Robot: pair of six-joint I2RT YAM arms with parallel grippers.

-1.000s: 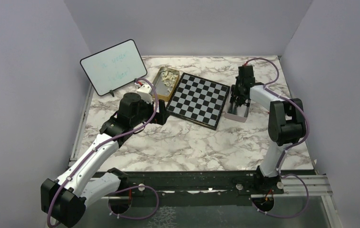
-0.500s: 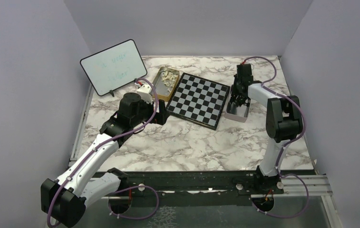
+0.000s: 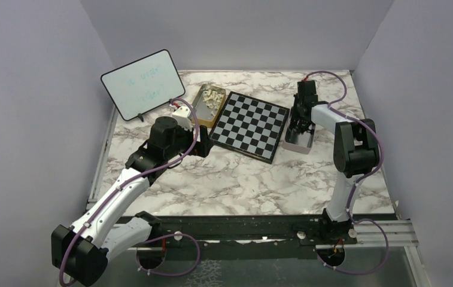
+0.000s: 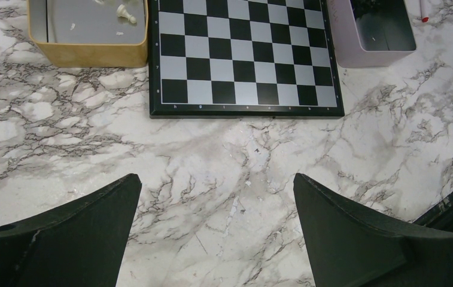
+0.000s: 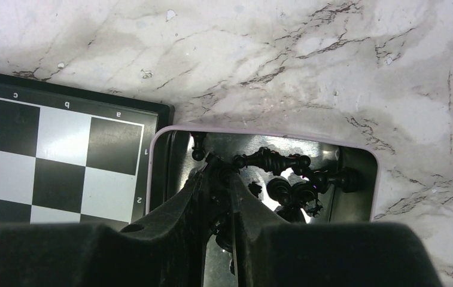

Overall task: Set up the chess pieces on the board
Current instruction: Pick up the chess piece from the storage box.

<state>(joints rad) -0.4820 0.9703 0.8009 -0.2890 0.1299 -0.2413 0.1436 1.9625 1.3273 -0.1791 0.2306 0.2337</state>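
The chessboard [image 3: 249,124] lies bare at the table's middle back; it also shows in the left wrist view [image 4: 245,54] and the right wrist view [image 5: 62,161]. Cream-white pieces [image 3: 213,97] lie in a gold tin [image 4: 86,54] left of the board. Black pieces [image 5: 271,160] lie in a pale pink tin [image 5: 260,131] right of it. My right gripper [image 5: 222,168] is down inside the pink tin, its fingers slightly open among the black pieces. My left gripper [image 4: 216,177] is open and empty over bare marble, just in front of the board.
A white dry-erase board [image 3: 143,84] stands propped at the back left, behind the gold tin. A red-tipped marker [image 4: 422,15] lies just beyond the pink tin. Lilac walls enclose the table on three sides.
My right wrist has shifted slightly back and to the left over the pink tin. The left arm has not moved.
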